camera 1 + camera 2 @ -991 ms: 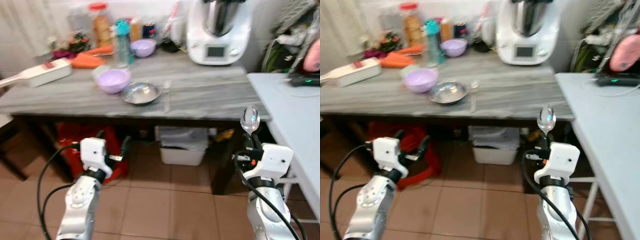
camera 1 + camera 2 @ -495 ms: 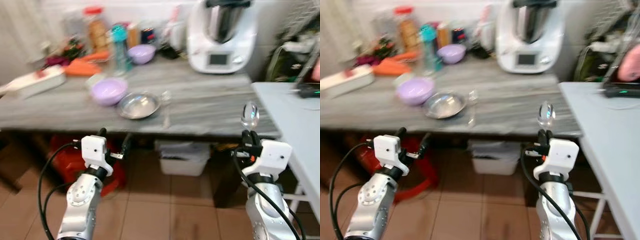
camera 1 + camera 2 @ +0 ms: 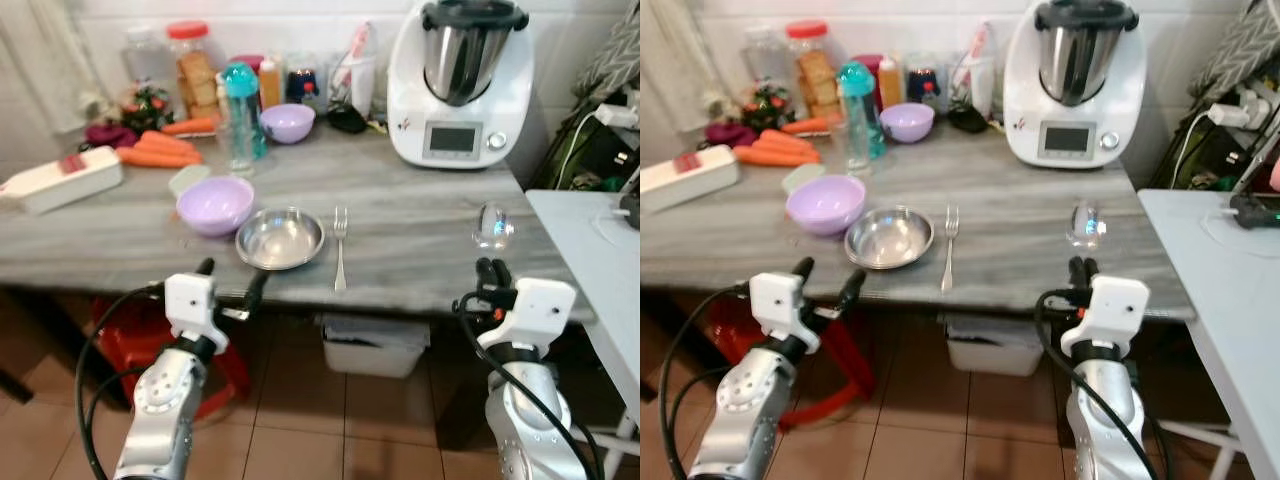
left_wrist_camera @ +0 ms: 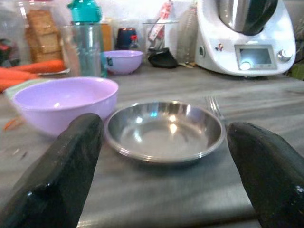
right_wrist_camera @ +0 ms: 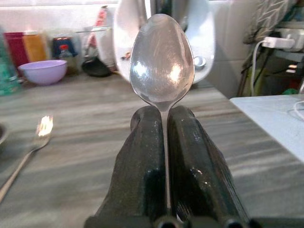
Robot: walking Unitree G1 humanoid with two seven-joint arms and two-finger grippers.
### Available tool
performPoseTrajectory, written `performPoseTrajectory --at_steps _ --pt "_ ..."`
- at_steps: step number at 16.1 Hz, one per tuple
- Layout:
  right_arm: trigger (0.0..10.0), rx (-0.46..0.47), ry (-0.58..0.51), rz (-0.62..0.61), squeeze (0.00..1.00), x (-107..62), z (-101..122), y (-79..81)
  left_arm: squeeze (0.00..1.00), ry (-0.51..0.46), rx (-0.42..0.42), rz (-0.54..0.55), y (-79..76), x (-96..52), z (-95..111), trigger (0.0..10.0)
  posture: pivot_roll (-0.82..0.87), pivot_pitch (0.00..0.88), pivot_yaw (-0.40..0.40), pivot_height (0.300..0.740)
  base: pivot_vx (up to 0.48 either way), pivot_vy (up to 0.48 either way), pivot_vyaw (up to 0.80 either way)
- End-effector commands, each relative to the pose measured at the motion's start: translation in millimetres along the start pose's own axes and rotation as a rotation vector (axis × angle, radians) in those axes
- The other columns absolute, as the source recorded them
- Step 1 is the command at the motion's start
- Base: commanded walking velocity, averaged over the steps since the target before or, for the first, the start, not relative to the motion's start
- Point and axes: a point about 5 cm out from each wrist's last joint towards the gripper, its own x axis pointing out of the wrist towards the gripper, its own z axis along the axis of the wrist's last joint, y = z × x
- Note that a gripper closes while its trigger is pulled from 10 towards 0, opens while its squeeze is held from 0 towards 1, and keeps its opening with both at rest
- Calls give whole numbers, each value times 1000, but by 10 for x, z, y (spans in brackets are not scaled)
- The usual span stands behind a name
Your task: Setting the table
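Note:
A steel bowl sits near the front edge of the grey wooden table, with a fork lying just to its right. A purple bowl stands to its left. My left gripper is open at the table's front edge, facing the steel bowl between its fingers. My right gripper is shut on the handle of a spoon, held upright in front of the table's right end. In the right wrist view the spoon rises from between the pressed fingers.
A white kitchen machine stands at the back right. Carrots, a teal bottle, jars, a small purple bowl and a white slicer crowd the back left. A white table adjoins on the right. A white bin sits underneath.
The camera has come closer to the table, which now looks larger and sharper. The spoon stays upright in my right gripper, and my left gripper stays open.

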Motion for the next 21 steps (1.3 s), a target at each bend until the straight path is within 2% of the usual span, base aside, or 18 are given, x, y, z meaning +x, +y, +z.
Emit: performPoseTrajectory --at_steps 1,5,7,9,11,16,19,21 --pt "10000 -17 -12 -22 0 8 21 -73 0 -7 -6 -31 -85 46 20 10000 -45 0 39 740 405 0 0" --pt "10000 -13 -11 -11 0 18 17 -35 0 -1 -5 -24 -75 31 7 10000 -45 0 41 740 372 0 0" --pt "10000 -12 -10 -8 0 18 16 -30 0 -19 -15 -21 -73 15 27 10000 -45 0 41 740 0 0 0" --pt "10000 -12 -10 -4 0 20 18 -28 0 -68 19 2 -5 -46 107 10000 -42 0 41 740 0 0 0" --pt "10000 -15 -10 1 0 19 11 -19 0 -64 46 30 55 -84 118 10000 -39 0 40 740 0 0 0" --pt "10000 -18 -14 6 0 54 9 -4 0 -5 26 -24 46 -202 21 10000 -36 0 40 740 0 0 276" --pt "10000 65 38 -6 0 165 -59 0 0 7 12 -51 8 -203 -7 10000 -36 0 40 740 0 0 0" --pt "10000 57 53 12 0 238 -75 38 0 18 6 -85 -6 -208 -22 10000 -36 0 40 740 0 0 0"
